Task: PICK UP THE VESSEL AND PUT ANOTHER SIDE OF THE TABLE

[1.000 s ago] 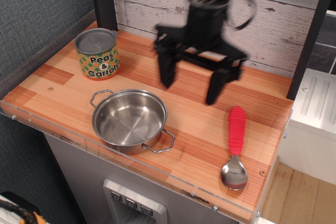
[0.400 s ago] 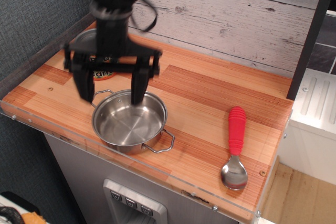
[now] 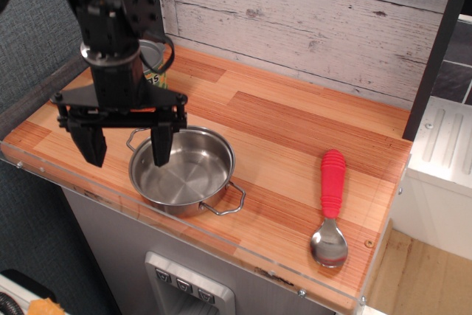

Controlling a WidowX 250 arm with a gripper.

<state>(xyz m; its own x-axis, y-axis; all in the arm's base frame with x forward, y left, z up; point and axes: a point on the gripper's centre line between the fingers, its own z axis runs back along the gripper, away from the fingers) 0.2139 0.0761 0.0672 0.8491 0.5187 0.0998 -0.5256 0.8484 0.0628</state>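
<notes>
The vessel (image 3: 193, 175), a shallow shiny steel pot with two wire loop handles, stands near the front left edge of the striped wooden table (image 3: 295, 130). My black gripper (image 3: 127, 147) hangs open over the pot's left rim. Its right finger (image 3: 161, 146) points down inside the pot's left part, its left finger (image 3: 92, 145) is outside, left of the pot. It holds nothing. The far-left loop handle sits between the fingers.
A "Peas & Carrots" tin can (image 3: 155, 66) stands behind the gripper, mostly hidden by the arm. A spoon with a red handle (image 3: 330, 208) lies at the front right. A clear acrylic edge (image 3: 221, 245) runs along the front. A plank wall stands behind.
My gripper has swept from the table's middle to the left and come down, so that its fingers now straddle the pot's left rim. The pot, can and spoon have not moved.
</notes>
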